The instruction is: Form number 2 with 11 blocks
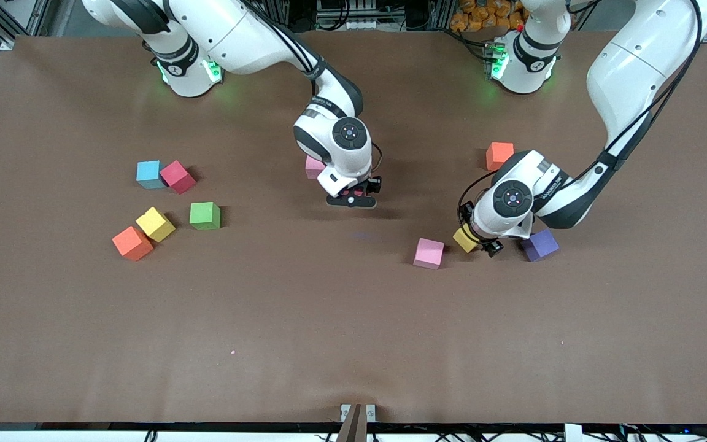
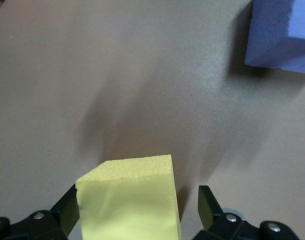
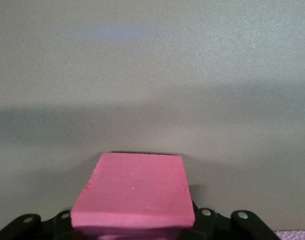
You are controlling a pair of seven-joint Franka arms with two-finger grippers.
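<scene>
Now, front view: right gripper [image 1: 351,199] mid-table, pinching crimson block [image 1: 358,193]; pink block [image 1: 429,253] on table toward left arm's end of it. Left gripper [image 1: 479,240] straddles yellow block [image 1: 465,239], beside that pink block. Left wrist view: fingers [image 2: 208,206] spread, gap beside yellow block [image 2: 128,200]; purple block [image 2: 282,35] near. Right wrist view: crimson block [image 3: 134,192] clamped. Number 2 not formed.
</scene>
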